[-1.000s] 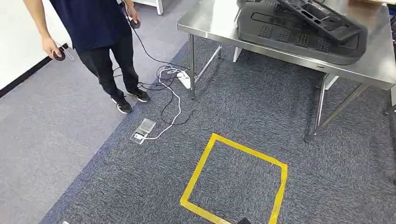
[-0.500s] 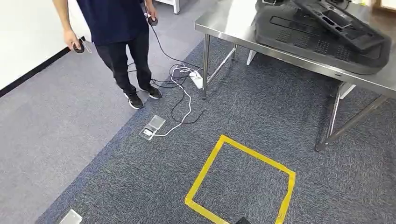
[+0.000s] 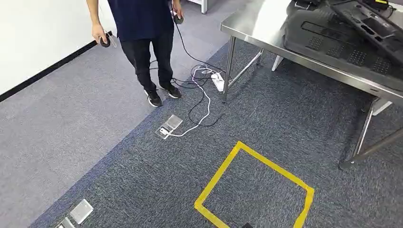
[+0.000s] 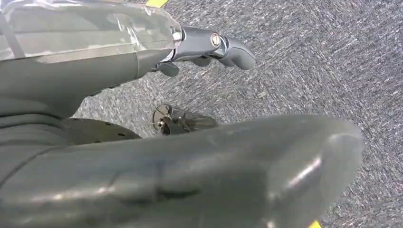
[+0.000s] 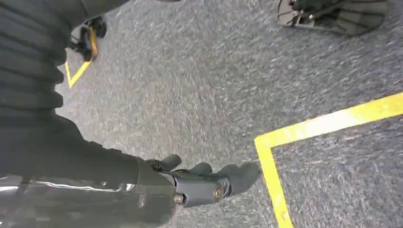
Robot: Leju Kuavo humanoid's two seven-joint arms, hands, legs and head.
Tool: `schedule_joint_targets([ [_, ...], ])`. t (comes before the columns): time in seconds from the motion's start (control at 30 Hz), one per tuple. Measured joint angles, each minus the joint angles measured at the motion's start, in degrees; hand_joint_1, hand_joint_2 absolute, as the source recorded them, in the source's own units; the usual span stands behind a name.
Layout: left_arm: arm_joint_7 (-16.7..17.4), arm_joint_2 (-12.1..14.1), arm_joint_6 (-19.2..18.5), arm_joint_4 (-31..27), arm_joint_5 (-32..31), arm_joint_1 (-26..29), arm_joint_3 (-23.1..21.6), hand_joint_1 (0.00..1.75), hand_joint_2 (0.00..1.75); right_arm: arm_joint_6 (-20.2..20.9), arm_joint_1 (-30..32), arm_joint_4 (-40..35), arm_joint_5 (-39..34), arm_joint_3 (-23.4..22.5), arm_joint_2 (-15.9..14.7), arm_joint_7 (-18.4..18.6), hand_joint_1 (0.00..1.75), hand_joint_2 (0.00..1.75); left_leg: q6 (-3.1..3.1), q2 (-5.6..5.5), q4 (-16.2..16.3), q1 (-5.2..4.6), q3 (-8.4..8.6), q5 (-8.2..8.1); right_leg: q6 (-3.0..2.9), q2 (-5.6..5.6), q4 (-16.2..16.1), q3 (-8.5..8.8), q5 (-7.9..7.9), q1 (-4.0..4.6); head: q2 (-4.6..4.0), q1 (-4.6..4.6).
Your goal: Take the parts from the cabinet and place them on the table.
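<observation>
Grey fingers (image 4: 228, 47) of the left hand (image 4: 199, 45) and right hand (image 5: 199, 183) hang apart, holding nothing.

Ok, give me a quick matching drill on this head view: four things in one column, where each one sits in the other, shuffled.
Things:
1. black parts
2. yellow tape square
3. white power strip
4. person

Places:
A. on the carpet beside the table leg
B. standing at the carpet's edge, an object in each hand
C. on the steel table
D. marked on the carpet nearest the robot

Pairs: 1-C, 2-D, 3-A, 4-B
</observation>
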Motion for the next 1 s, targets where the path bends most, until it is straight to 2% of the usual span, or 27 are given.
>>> schedule_joint_targets([
  [0.03,0.0,0.0,0.0,0.0,0.0,0.0,0.0,0.0,0.0,0.0,-0.1,0.0,0.0,0.0,0.0,0.0,0.0,1.75,-0.32,1.69,1.2,-0.04,-0.06,-0.93,-0.33,-0.52,-0.2,0.08,0.15,-0.06,0.0,-0.07],
  [0.07,0.0,0.0,0.0,0.0,0.0,-0.1,0.0,0.0,0.0,0.0,-0.1,0.0,0.0,0.0,0.0,0.0,0.0,1.75,-0.65,3.1,3.7,-0.09,-1.24,-2.65,-0.66,-0.9,-0.2,0.08,0.1,-0.03,0.0,-0.75],
  [0.13,0.0,0.0,0.0,0.0,0.0,-0.1,0.0,0.0,0.0,0.0,0.0,0.0,0.0,0.2,0.0,0.0,0.0,1.75,-1.15,3.96,13.0,0.15,-5.5,-7.21,-0.89,-2.16,-0.2,0.07,-0.01,0.22,0.0,-1.01],
  [0.17,0.0,0.0,0.0,0.0,0.0,0.0,0.0,0.0,0.0,0.0,0.0,0.0,0.0,0.3,0.0,0.0,0.0,1.75,-1.21,4.07,16.4,0.17,-7.15,-8.27,-0.97,-2.7,-0.1,0.06,-0.07,0.3,0.0,-1.03],
  [0.2,0.0,0.0,0.0,0.0,0.0,0.1,0.0,0.0,0.0,0.0,0.1,0.0,0.0,0.4,0.0,0.0,0.0,1.75,-1.17,4.1,17.6,0.17,-7.74,-8.09,-1.01,-3.19,-0.1,0.08,-0.1,0.35,0.0,-1.03],
  [0.23,0.1,0.0,0.0,0.0,0.0,0.1,0.0,0.0,0.0,0.0,0.0,0.0,0.0,0.4,0.0,0.0,0.0,1.75,-0.96,4.12,15.9,0.14,-6.9,-6.53,-1.01,-3.69,-0.1,0.16,-0.18,0.41,0.0,-1.05],
  [0.27,0.1,0.0,0.0,0.0,0.0,0.1,0.0,0.0,0.0,0.0,0.0,0.0,0.0,0.4,0.0,0.0,0.0,1.75,-0.64,4.25,12.1,0.08,-4.97,-4.28,-0.94,-4.1,-0.1,0.3,-0.24,0.45,0.0,-1.05],
  [0.3,0.1,0.0,0.0,0.0,0.0,0.1,0.0,0.0,0.0,0.0,0.0,0.0,0.0,0.4,0.0,0.0,0.0,1.75,-0.12,4.74,6.1,-0.08,-2.02,-1.45,-0.8,-4.54,-0.1,0.57,-0.37,0.51,0.0,-1.07],
  [0.33,0.2,0.0,-0.1,0.0,-0.1,0.0,0.0,0.0,0.0,0.0,0.0,0.0,-0.2,0.4,0.0,0.0,0.0,1.75,0.5,6.31,1.5,-0.47,0.19,0.2,-0.65,-4.85,-0.2,0.75,-0.5,0.49,0.0,-1.09],
  [0.37,0.4,0.0,-0.1,0.0,-0.2,-0.1,0.0,0.0,0.0,0.0,0.0,0.0,-0.5,0.4,0.2,-0.1,0.0,1.75,0.85,7.93,0.1,-0.96,0.59,-0.7,-0.39,-5.29,-0.1,0.79,-0.65,0.77,0.0,-1.07],
  [0.47,0.7,0.0,-0.2,0.0,-0.3,0.1,0.0,0.0,0.0,0.1,0.0,0.0,-0.7,0.4,0.2,-0.2,0.0,1.75,1.16,6.67,-0.2,-1.33,0.29,-0.37,0.22,-6.3,-0.6,1.11,-0.61,0.63,0.0,-1.09],
  [0.5,0.7,0.0,-0.2,0.0,-0.3,0.1,0.0,0.0,0.0,0.2,-0.1,0.0,-0.7,0.4,0.2,-0.2,0.0,1.75,1.62,6.16,-0.9,-1.17,0.45,-0.07,0.66,-6.67,-0.8,1.5,-0.57,0.87,0.0,-1.09],
  [0.53,0.7,0.0,-0.2,0.0,-0.3,0.1,0.0,0.0,0.0,0.2,-0.1,0.0,-0.7,0.4,0.2,-0.2,0.0,1.75,1.97,6.01,-1.7,-0.58,1.02,0.45,1.08,-5.07,-0.4,1.61,-1.43,0.52,0.0,-0.96],
  [0.57,0.8,0.0,-0.3,0.0,-0.3,0.0,0.0,0.0,0.0,0.2,-0.1,0.0,-0.7,0.4,0.2,-0.2,0.0,1.75,2.31,5.68,-1.9,-0.55,1.04,0.59,1.04,-3.38,1.4,0.82,-2.92,0.53,0.0,-0.94],
  [0.6,0.9,0.0,-0.3,0.0,-0.4,-0.1,0.0,0.0,0.0,0.4,0.0,0.0,-0.7,0.4,0.3,-0.3,0.0,1.75,2.57,5.3,-1.9,-0.5,0.93,0.67,1.01,-2.42,5.3,-1.07,-5.28,0.47,0.0,-0.77],
  [0.67,1.0,0.0,-0.7,0.0,-0.4,0.0,0.0,0.0,0.0,0.6,0.1,0.0,-0.8,0.4,0.3,-0.3,0.0,1.75,2.63,4.48,-1.9,-0.55,0.91,0.62,1.31,-1.8,14.7,-5.57,-9.08,0.48,0.0,-0.5],
  [0.7,1.1,0.0,-0.7,0.0,-0.4,0.0,0.0,0.0,0.0,0.7,0.2,0.0,-0.9,0.4,0.3,-0.3,0.0,1.75,2.63,3.96,-1.8,-0.55,0.92,0.62,1.45,-1.77,16.8,-6.68,-9.09,0.47,0.0,-0.46],
  [0.73,1.2,0.0,-0.8,0.0,-0.4,0.0,0.0,0.0,0.0,0.9,0.4,0.0,-1.0,0.4,0.3,-0.3,0.0,1.75,2.62,3.34,-1.8,-0.51,0.96,0.61,1.52,-1.77,15.8,-6.46,-7.57,0.4,0.0,-0.48],
  [0.77,1.2,0.0,-0.8,0.0,-0.4,0.0,0.0,0.0,0.0,1.0,0.4,0.0,-0.9,0.4,0.3,-0.2,0.0,1.75,2.51,2.78,-1.6,-0.43,1.0,0.54,1.57,-1.73,12.6,-5.13,-5.11,0.29,0.0,-0.37],
  [0.8,1.2,0.0,-0.9,0.0,-0.4,0.0,0.0,0.0,0.0,1.2,0.3,0.0,-0.7,0.4,0.3,-0.2,0.0,1.75,2.31,2.12,-1.4,-0.32,1.03,0.4,1.56,-1.41,7.4,-2.85,-2.09,0.12,0.0,-0.28],
  [0.83,1.2,-0.1,-1.0,0.0,-0.4,0.0,0.0,0.0,0.0,1.3,0.3,0.0,-0.6,0.5,0.3,-0.2,0.0,1.75,1.98,1.69,-1.0,-0.25,1.0,0.14,1.62,-0.41,2.2,-0.62,0.45,-0.12,0.0,-0.18],
  [0.87,1.2,0.0,-1.0,0.0,-0.4,0.0,0.0,0.0,0.0,1.6,0.2,0.0,-0.5,0.6,0.3,0.0,0.0,1.75,1.58,1.32,-0.6,-0.4,0.62,-0.12,1.65,2.0,0.6,0.16,-0.56,-0.45,0.0,-0.02],
  [0.9,1.2,0.0,-1.0,0.0,-0.3,-0.1,0.0,0.0,0.0,1.7,0.2,0.0,-0.5,0.8,0.3,0.2,0.0,1.75,1.27,0.79,0.2,-0.54,0.23,-0.28,1.26,2.01,0.1,-0.06,-0.34,-0.22,0.0,-0.04],
  [1.0,1.2,0.0,-1.0,0.0,-0.3,0.0,0.0,0.0,0.0,2.1,0.0,0.0,-0.4,1.4,0.4,0.8,0.0,1.75,0.46,-0.26,-0.2,-0.28,0.01,0.08,0.41,0.61,0.3,-0.08,-0.24,0.11,0.0,-0.31],
])
